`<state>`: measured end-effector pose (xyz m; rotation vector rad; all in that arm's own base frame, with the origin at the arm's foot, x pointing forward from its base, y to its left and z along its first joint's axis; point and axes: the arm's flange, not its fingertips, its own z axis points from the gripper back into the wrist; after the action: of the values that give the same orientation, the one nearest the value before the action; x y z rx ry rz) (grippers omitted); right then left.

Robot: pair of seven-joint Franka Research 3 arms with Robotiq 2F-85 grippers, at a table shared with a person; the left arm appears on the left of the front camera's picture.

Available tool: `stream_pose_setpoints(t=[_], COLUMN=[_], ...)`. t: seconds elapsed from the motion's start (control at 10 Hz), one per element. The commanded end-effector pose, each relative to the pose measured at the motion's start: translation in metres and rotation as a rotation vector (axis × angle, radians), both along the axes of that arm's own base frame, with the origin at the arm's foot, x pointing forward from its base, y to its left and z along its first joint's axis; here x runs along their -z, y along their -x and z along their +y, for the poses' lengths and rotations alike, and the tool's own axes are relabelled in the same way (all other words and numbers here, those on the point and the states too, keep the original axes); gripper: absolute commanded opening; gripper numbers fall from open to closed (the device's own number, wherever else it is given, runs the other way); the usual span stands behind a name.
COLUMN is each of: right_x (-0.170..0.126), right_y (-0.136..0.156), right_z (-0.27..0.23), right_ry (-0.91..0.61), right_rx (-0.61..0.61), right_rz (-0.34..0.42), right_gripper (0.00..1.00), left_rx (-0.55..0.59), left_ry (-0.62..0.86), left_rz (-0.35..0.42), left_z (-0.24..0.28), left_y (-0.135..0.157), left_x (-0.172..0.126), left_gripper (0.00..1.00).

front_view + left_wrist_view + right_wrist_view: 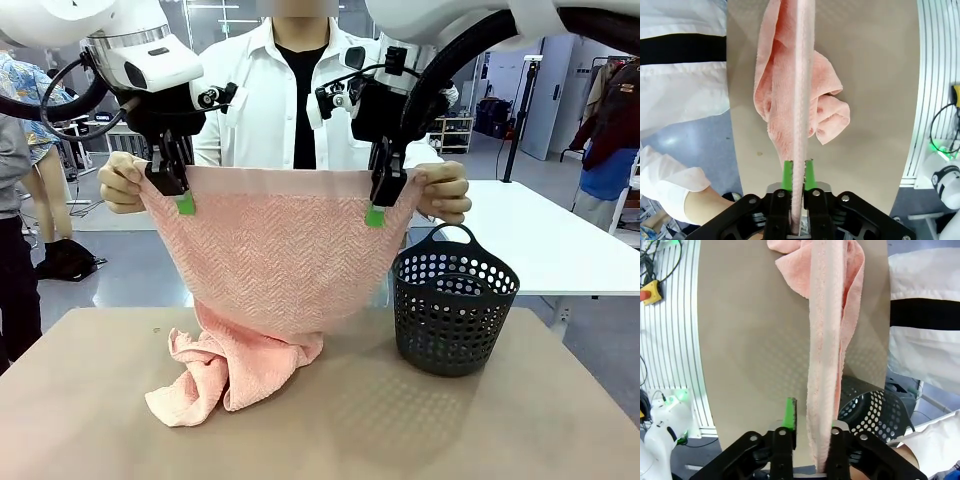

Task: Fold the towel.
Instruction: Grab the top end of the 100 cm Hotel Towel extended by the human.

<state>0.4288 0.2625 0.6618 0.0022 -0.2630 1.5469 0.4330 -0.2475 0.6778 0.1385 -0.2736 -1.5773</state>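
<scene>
Front view: the towel (275, 250) hangs as a stretched sheet above the tabletop (420, 420), with its lower part bunched in a heap on the surface. The person's hands (122, 182) pinch the two top corners. The left gripper (182, 203) and right gripper (376, 210) sit on the top hem just inside those hands, green pads against the cloth. A dark perforated basket (455, 310) stands on the tabletop beside the towel, under the right arm.

Left wrist view: the hem of the towel (790, 90) runs straight between the fingers of the left gripper (798, 162). The jaws are clenched on it, pads touching both faces. A white sleeve (670, 190) shows at the side.

Right wrist view: the towel (827, 340) passes between the fingers of the right gripper (812, 412) and lies against one of them. A strip of tabletop shows between the other green pad (790, 412) and the cloth (so whether these jaws grip cannot be told).
</scene>
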Motion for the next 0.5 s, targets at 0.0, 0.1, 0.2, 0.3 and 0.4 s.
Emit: stream_pose_setpoints(t=[0.0, 0.1, 0.2, 0.3, 0.4], right_x=[0.0062, 0.0059, 0.0055, 0.0057, 0.0077], right_y=[0.0092, 0.0098, 0.0101, 0.0103, 0.0105], right_z=[0.0016, 0.0016, 0.0019, 0.0023, -0.0022], right_ry=[0.002, 0.006, 0.008, 0.006, -0.004], right_rx=[0.023, 0.023, 0.022, 0.023, 0.028], right_rz=[-0.019, -0.02, -0.022, -0.023, 0.005], right_gripper=[0.0, 0.0, 0.0, 0.0, 0.0], left_rx=[-0.012, -0.013, -0.016, -0.021, -0.052], left_ry=[0.006, 0.004, 0.003, 0.002, -0.016], left_rz=[0.006, 0.006, 0.01, 0.011, -0.043], left_z=[0.0035, 0.0032, 0.0034, 0.0041, 0.0083], left_y=[0.0102, 0.0111, 0.0114, 0.0118, 0.0121], left_x=[0.0039, 0.0047, 0.0059, 0.0071, 0.0103], left_gripper=[0.0, 0.0, 0.0, 0.0, 0.0])
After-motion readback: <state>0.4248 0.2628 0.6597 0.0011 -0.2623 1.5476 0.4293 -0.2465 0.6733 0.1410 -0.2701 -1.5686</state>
